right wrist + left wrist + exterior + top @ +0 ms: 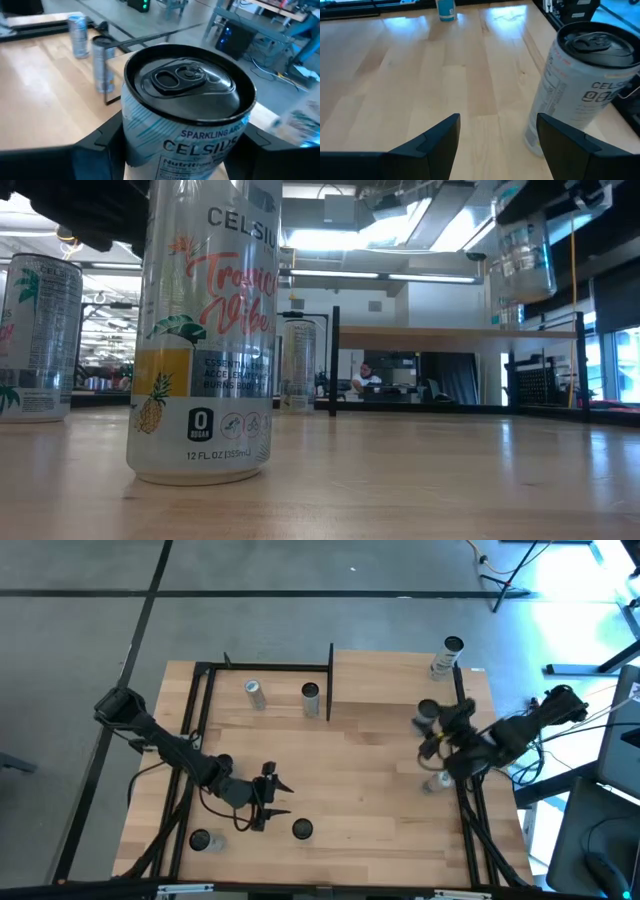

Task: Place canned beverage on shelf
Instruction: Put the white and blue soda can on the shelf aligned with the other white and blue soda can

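A grey concrete floor surrounds the table, black stands rise in bright bluish window light, ceiling strip lights glow overhead, and a person sits at a distant desk.

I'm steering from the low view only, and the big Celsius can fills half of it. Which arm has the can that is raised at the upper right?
Observer: The right gripper. Its wrist view shows the jaws closed on a Celsius can, lid up.
Operator: And the left arm?
Observer: The left gripper is low on the table's left side, jaws open. A second can stands just outside one jaw, not between them.
Operator: Is the shelf free?
Observer: Not wholly. From above, the shelf carries a third can near its far right corner.
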{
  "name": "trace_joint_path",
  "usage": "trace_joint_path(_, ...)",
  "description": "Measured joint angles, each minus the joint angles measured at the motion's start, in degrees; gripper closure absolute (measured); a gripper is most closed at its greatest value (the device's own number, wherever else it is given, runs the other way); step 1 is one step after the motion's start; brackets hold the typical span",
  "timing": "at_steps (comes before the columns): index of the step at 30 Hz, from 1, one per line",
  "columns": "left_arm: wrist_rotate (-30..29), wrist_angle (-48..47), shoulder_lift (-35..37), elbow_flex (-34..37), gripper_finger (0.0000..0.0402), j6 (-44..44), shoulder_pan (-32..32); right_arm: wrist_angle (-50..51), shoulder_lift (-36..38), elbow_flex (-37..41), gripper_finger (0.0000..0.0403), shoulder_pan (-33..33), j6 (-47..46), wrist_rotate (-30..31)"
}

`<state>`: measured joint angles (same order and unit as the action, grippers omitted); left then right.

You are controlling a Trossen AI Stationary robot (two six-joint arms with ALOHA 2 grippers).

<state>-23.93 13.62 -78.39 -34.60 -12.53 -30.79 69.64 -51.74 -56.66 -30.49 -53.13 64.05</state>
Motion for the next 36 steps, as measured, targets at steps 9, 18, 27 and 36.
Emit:
trace_joint_path(9,-5.47,0.84,0.0,0.02,0.0154,-2.37,-0.97,5.41,11.64,0.01,0.0181,0.56,2.46,0.12)
trace_joint_path(18,3.44,8.14,0.0,0.02,0.0154,3.63,4.92,13.15,18.21,0.09,0.0181,0.55,2.56,0.52)
trace_joint_path(27,9.8,9.69,0.0,0.02,0.0154,7.64,8.57,15.09,21.37,0.09,0.0181,0.53,4.14,4.02)
trace_joint_path(36,10.1,9.18,0.0,0.02,0.0154,10.6,8.55,16.05,22.14,0.09,0.0181,0.53,4.11,2.78)
